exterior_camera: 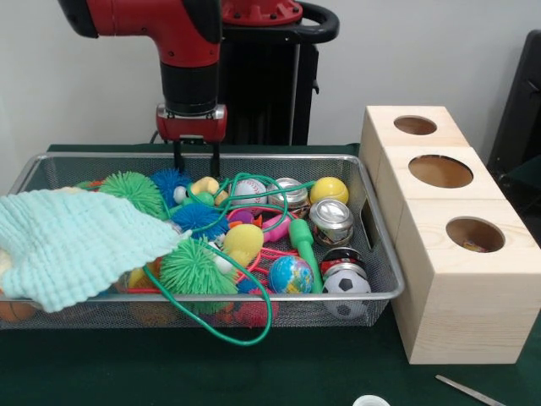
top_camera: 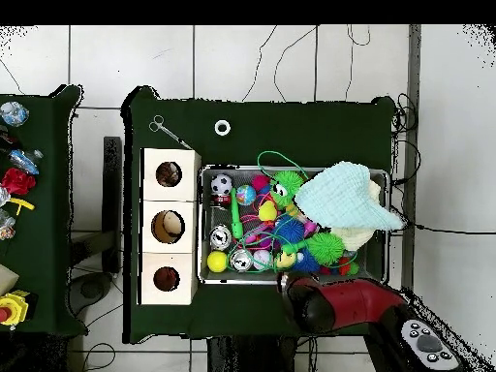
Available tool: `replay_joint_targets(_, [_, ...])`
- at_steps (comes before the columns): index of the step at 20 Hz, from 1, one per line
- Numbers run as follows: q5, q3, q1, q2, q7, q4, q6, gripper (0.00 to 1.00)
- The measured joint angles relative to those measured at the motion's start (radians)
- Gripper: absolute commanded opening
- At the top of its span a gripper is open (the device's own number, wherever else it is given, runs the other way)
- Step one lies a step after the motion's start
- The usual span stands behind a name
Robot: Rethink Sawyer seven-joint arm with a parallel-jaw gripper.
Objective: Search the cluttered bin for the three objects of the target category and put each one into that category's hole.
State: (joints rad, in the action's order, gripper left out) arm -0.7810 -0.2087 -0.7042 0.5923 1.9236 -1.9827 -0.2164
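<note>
Wire bin (exterior_camera: 382, 254) full of clutter; mint knit cloth (exterior_camera: 72, 245) draped over one end. Wooden box (exterior_camera: 448, 254) with three holes touches the bin's other end. Balls, likely targets, lie near that end: yellow ball (exterior_camera: 329, 189), globe ball (exterior_camera: 291, 275), soccer ball (exterior_camera: 347, 283). Gripper (exterior_camera: 196, 162) at the bin's back rim, fingers fully open, holding nothing.

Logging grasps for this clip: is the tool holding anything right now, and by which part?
Nothing is held. The tool hangs with its two fingers apart and empty at the far rim of the wire bin, above the toys.
</note>
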Motion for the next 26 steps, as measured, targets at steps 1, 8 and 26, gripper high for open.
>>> replay_joint_targets(1, [0.000,-0.001,0.004,-0.002,0.000,0.000,0.003,1.00])
replay_joint_targets(8, [0.000,-0.018,0.013,-0.032,0.000,0.001,0.060,1.00])
replay_joint_targets(26, [0.005,-0.012,0.031,-0.061,0.000,0.029,0.097,0.00])
